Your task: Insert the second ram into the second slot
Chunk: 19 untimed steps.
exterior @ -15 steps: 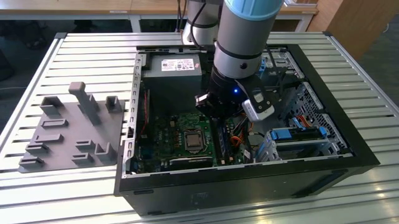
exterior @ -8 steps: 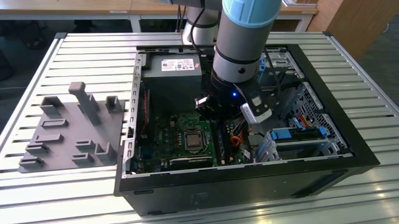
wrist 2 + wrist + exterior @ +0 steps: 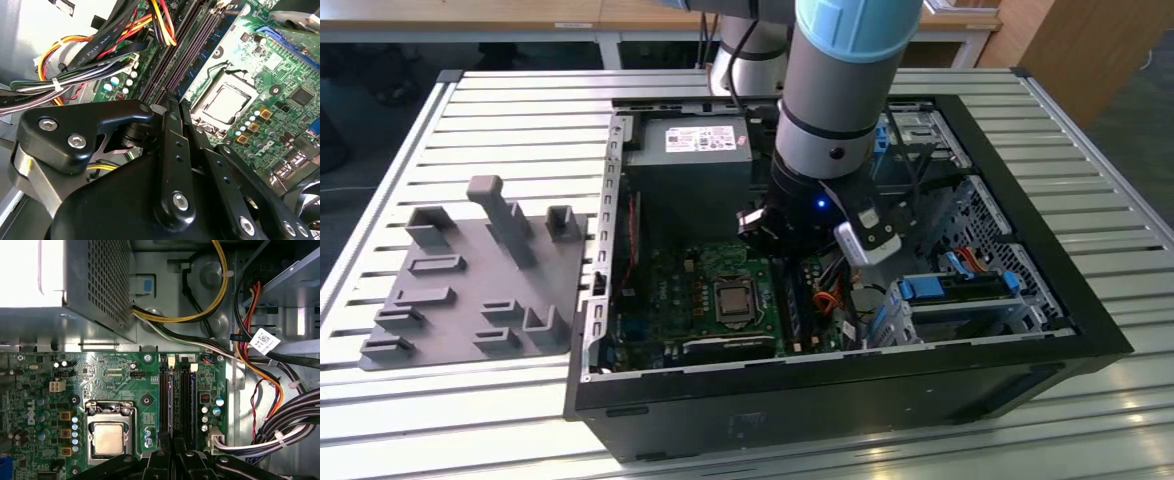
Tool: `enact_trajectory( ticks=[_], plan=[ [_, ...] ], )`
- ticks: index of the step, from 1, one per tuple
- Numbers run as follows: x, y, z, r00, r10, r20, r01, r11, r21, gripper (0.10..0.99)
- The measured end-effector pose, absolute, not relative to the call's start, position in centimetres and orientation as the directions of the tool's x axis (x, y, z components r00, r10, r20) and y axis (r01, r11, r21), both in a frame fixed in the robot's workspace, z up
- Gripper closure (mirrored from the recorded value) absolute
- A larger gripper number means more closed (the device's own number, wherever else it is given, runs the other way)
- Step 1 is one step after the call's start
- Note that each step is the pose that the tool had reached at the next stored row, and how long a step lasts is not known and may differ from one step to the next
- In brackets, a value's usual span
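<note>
An open black metal computer case point(image 3: 1067, 330) lies on its side on a slatted silver metal tabletop point(image 3: 494, 100), toward the edge at the exterior view's right; a flat grey plastic fixture plate with upright pegs point(image 3: 467, 290) lies by the edge at the exterior view's left, just beside the case. A grey robot arm with a pale blue joint cap point(image 3: 841, 110) reaches down into the middle of the case; a boxy grey power supply point(image 3: 687, 160) fills the case's far corner at the exterior view's left; chunky blue plastic drive brackets point(image 3: 961, 285) sit along its wall at the exterior view's right.

The black metal gripper point(image 3: 173, 446) hangs low over the green motherboard point(image 3: 115, 385), at one end of four long dark memory slots point(image 3: 164, 400); these run side by side along the board's edge nearest a bundle of black, yellow and orange cables point(image 3: 280, 415); a square silver processor socket point(image 3: 108, 437) lies on the slots' other side. In both wrist views the fingers point(image 3: 172, 145) stand pressed almost together, with a narrow slit between them. A thin bluish strip point(image 3: 171, 405), seen edge-on, runs between two of the slots in line with that slit; whether it is the narrow blue-green memory stick cannot be told, but the fingers clamp nothing.
</note>
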State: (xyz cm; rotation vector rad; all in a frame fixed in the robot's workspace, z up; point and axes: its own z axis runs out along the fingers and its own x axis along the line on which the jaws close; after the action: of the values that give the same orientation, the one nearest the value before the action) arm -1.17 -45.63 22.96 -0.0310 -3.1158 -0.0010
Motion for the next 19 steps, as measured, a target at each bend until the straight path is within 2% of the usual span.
enact_trajectory(
  ticks=[19],
  plan=[
    [-1.03, -45.16, 21.99, -0.999, 0.03, 0.026, 0.03, 1.0, 0.0, 0.945]
  ],
)
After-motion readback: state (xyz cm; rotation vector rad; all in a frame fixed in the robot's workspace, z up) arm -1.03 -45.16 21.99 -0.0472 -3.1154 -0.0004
